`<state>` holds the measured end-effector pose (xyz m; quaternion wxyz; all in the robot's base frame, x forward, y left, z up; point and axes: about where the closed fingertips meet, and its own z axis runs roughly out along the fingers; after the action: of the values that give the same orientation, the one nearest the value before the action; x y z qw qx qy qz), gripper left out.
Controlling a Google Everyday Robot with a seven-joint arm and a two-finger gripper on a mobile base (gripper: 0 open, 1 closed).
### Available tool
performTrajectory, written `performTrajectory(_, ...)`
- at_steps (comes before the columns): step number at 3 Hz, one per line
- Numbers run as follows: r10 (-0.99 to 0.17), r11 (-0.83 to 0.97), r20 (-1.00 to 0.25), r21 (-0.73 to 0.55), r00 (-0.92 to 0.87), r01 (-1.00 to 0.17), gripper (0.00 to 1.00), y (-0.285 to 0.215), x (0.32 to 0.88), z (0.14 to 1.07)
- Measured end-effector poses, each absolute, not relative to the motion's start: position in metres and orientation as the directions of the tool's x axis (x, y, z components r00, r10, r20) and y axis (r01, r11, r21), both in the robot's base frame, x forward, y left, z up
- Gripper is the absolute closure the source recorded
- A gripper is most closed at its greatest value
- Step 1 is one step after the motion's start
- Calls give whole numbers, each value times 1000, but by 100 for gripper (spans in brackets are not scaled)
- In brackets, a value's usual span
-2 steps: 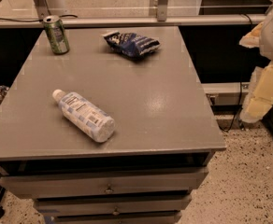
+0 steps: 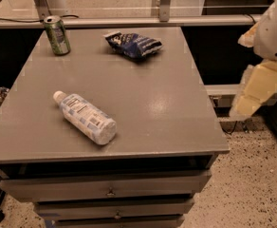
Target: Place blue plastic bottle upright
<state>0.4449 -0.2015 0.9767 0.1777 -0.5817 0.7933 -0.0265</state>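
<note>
Found blue plastic bottle (image 2: 85,118) lying on table (image 2: 176,108) at seven o'clock. Saw can (image 2: 57,35) at eleven, bag (image 2: 133,44) at twelve, gripper (image 2: 252,96) beyond three.

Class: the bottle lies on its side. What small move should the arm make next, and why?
Probably bring the gripper in over the clear plastic bottle with the blue-and-white label: it lies flat on the grey table, while the gripper hangs beyond the table's right edge.

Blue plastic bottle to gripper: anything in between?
Camera view: only bare grey tabletop. The clear, blue-labelled plastic bottle lies on its side front-left; the gripper hangs beyond the table's right edge. Green can and dark blue snack bag sit farther back.
</note>
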Motion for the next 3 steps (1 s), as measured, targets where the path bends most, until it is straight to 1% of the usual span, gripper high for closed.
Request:
performTrajectory(1, -874, 412, -365, -205, -321, -888, 0, -151, 460, 979)
performTrajectory(2, -810, 476, -451, -130, -376, -870, 0, -91, 471, 981)
performTrajectory(3, -761, 510, -493, -52, -423, -858, 0, -39, 471, 980)
